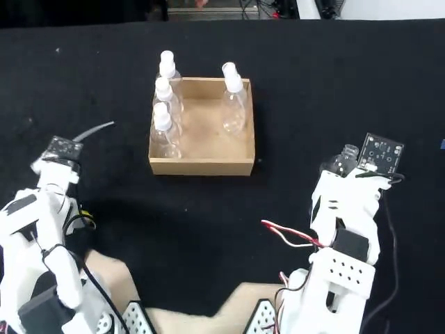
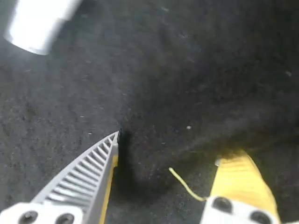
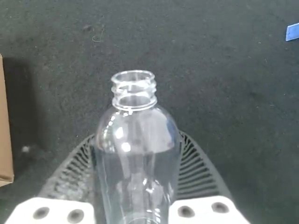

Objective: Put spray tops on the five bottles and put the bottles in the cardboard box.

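The uncapped bottle (image 3: 138,116) sits clamped in the right gripper (image 3: 138,142). Its long axis runs along the fingers and its open neck points away from the wrist. It is toward the table's (image 1: 313,69) right edge, well apart from the cardboard box (image 1: 201,165) holding four capped bottles (image 1: 233,104). Near the left edge, the left gripper (image 2: 177,149) rests wide open and empty. A blurred white piece (image 2: 37,21), perhaps the last spray top, lies just ahead, so that arm looks nearer to it.

Cardboard box (image 1: 201,167) sits mid-table, toward the rear. Three bottles (image 1: 164,104) stand in a row along its left wall, one bottle (image 1: 233,104) at right rear. Fifth bottle (image 3: 138,144) is right of the box (in right gripper (image 3: 140,154)). Spray top (image 1: 97,130) lies left of the box.
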Tool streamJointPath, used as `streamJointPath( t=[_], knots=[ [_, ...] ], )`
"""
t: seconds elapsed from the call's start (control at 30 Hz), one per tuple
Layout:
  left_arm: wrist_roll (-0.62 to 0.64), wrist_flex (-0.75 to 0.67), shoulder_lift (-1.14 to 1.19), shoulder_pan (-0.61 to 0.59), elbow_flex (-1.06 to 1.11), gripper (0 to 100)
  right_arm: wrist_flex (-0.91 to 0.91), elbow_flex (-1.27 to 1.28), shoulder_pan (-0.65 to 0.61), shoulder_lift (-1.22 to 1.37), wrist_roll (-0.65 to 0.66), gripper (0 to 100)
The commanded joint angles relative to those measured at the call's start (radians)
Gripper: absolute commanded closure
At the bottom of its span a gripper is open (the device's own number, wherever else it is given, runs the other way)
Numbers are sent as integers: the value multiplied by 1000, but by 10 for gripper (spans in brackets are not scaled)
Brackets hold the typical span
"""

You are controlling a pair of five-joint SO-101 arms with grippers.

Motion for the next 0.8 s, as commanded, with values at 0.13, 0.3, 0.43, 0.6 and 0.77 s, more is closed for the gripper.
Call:
streamJointPath(
  t=[0.13, 0.3, 0.43, 0.6, 0.77],
  knots=[
    [-227, 285, -35, -58, -157, 700, -29, -5, 12, -31, -6, 988],
    [-269, 586, -35, -65, -349, 700, -29, -5, 12, -31, -6, 988],
    [-80, 763, -25, -61, -645, 700, -29, -5, 12, -31, -6, 988],
    [377, 643, 21, -51, -794, 700, -29, -5, 12, -31, -6, 988],
    [715, 431, 193, -50, -797, 700, -29, -4, 5, -31, -6, 988]
  ],
)
